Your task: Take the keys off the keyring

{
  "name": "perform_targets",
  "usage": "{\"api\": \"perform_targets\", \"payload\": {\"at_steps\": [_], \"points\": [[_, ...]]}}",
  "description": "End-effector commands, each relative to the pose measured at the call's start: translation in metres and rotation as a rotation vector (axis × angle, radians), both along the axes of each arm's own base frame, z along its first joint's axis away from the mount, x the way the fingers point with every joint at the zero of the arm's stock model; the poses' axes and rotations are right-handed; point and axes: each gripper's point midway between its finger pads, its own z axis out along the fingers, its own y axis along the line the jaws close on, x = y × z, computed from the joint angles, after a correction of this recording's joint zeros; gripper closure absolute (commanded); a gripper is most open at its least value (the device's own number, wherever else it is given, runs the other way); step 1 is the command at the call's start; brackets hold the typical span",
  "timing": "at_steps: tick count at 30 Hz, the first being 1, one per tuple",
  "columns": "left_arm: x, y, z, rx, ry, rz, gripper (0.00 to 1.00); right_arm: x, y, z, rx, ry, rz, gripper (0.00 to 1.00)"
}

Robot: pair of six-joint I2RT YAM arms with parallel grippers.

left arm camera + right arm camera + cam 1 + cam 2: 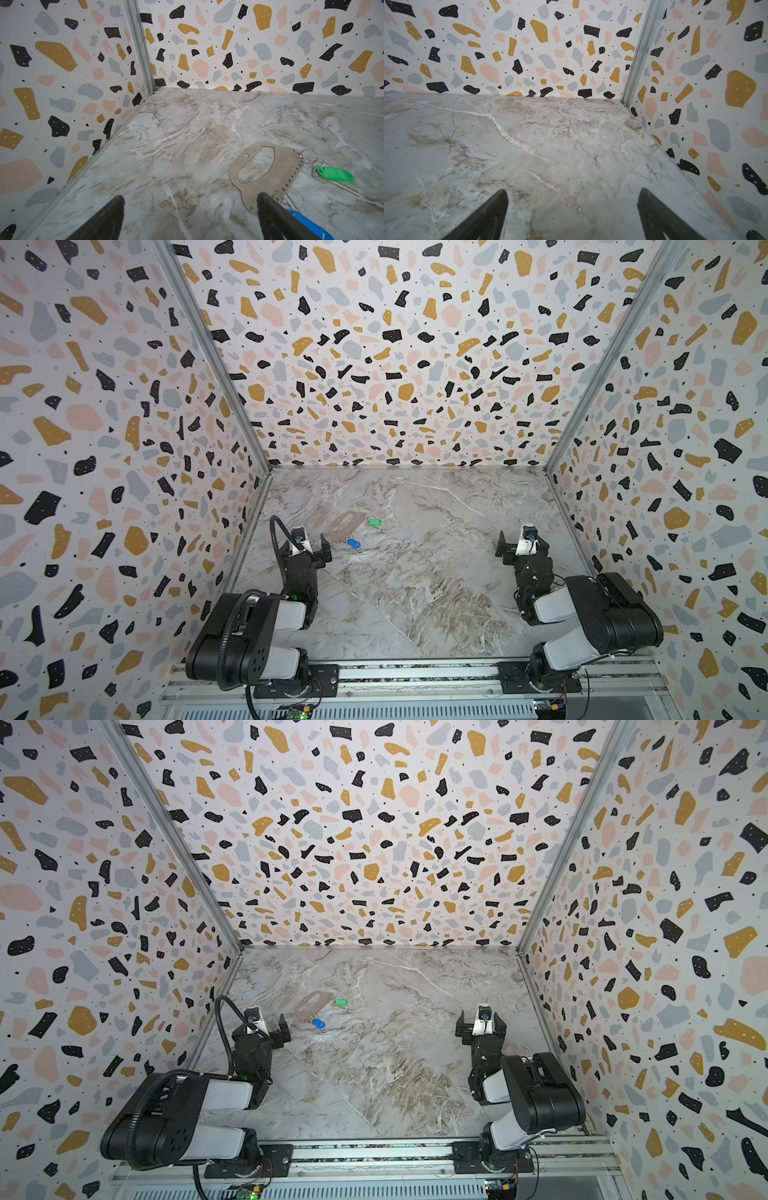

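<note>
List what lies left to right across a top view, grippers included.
left gripper → keyring → green key → right gripper. The blue key is left out because it overlaps the keyring's span.

No readable text anywhere (tags look blank).

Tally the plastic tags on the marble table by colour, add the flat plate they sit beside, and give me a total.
Green tag: 1
Blue tag: 1
Grey-tan plate: 1
Total: 3
</note>
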Motion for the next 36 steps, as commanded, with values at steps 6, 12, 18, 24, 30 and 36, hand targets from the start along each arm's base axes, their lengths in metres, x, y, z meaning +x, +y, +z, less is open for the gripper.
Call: {"api": "perform_targets", "payload": {"at_steps": [6, 12, 18, 24, 30, 36], "points": [[0.004, 0.003, 0.018, 0.004, -0.060, 0.016, 0.00, 0.001, -0.001, 0.007, 0.003, -0.027, -0.005, 0.01], [0.004, 0.003, 0.018, 0.003, -0.059, 0.020, 0.01, 0.002, -0.004, 0.007, 0.024, -0.022, 0.005, 0.01], [0.004, 0.003, 0.018, 0.004, -0.059, 0.020, 0.00, 0.001, -0.007, 0.007, 0.030, -0.025, -0.009, 0.01], [0.003, 0.003, 0.018, 0.007, -0.062, 0.026, 0.00, 0.001, -0.006, 0.007, 0.021, -0.028, -0.010, 0.01], [0.003, 0.003, 0.019, 0.008, -0.064, 0.029, 0.00, -0.002, 0.000, 0.010, -0.004, -0.040, -0.003, 0.01], [0.009, 0.006, 0.028, 0.003, -0.046, 0.058, 0.00, -0.007, 0.006, 0.017, -0.023, -0.062, 0.024, 0.01]]}}
